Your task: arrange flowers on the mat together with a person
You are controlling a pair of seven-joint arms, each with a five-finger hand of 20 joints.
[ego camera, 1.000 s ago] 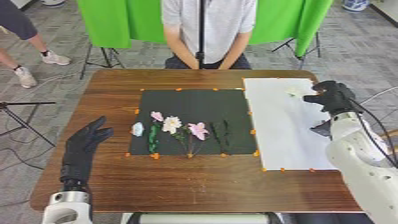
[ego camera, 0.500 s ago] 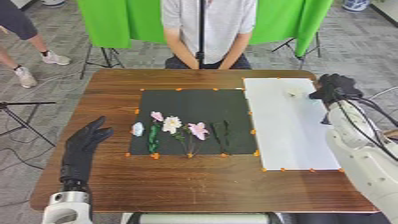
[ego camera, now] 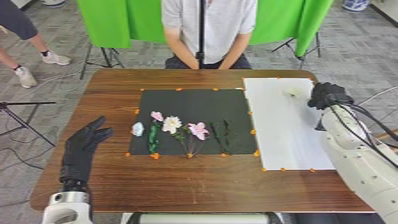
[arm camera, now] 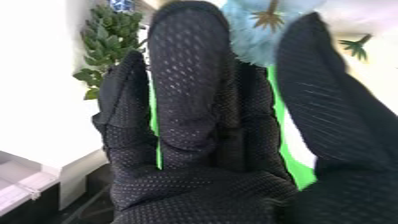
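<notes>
The next job looks like picking one more flower, maybe the blue flower [arm camera: 244, 42] that shows past the tips of the right hand [ego camera: 330, 95], out by the far right of the brown table [ego camera: 169, 185]. That hand is closing, with its fingers [arm camera: 182, 75] curled in. The view is tight there, so I can't say if the glove touches the petals. To do this well, bring the thumb and fingers in on both sides of the stem [arm camera: 273, 6], then pinch it softly near the base. Squeezing the petals could crush them, and a fast pull could snag the green leaves [arm camera: 108, 40] close by. The left hand [ego camera: 84, 142] rests over the table, fingers let go and nearly straight, with nothing in them. On the flat black mat [ego camera: 191, 102] lie a white flower [ego camera: 171, 124] with a frilly, round head, a pink flower [ego camera: 197, 131] with long, pointed petals, and thin, dark green stems [ego camera: 222, 136]. A pale bloom [ego camera: 293, 92] lies on the smooth white sheet [ego camera: 289, 135]. The blue petals look thin and fluffy, the leaves small and pointed, and the black glove has a bumpy weave
</notes>
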